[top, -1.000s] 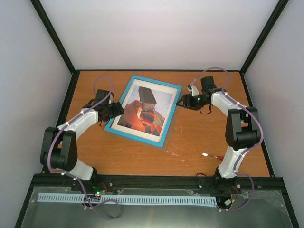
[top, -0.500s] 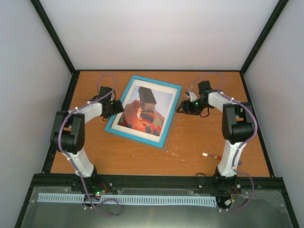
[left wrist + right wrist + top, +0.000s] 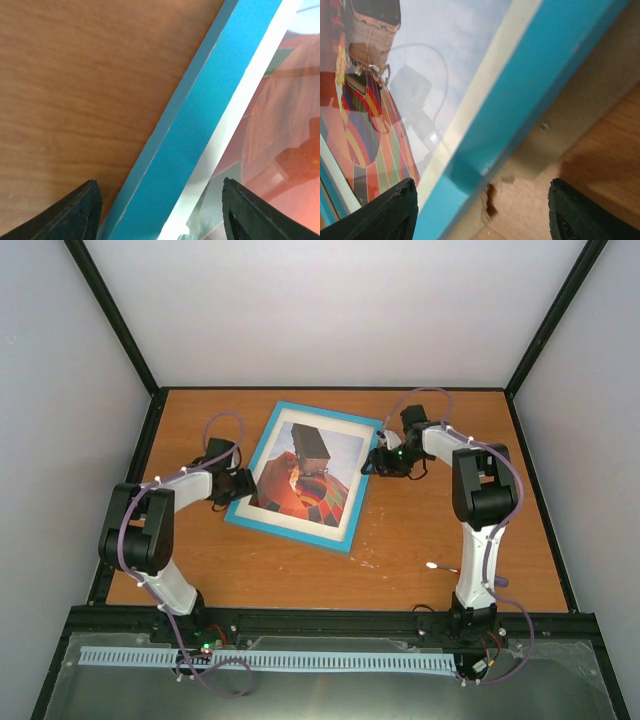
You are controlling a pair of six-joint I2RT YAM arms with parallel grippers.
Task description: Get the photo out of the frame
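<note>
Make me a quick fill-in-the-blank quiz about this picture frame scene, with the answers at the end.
1. The frame has a border coloured ____.
2. The photo shows a hot-air ____.
3. The left gripper and the right gripper each straddle a frame edge, not shut but ____.
Answers: blue; balloon; open.

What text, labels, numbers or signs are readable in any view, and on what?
None readable in any view.
The photo: a balloon picture only, no caption or lettering.
The frame: plain blue border, no label or brand.
The table: bare wood grain, no markings.
The red-and-white stick: too small to tell whether it carries any print.
</note>
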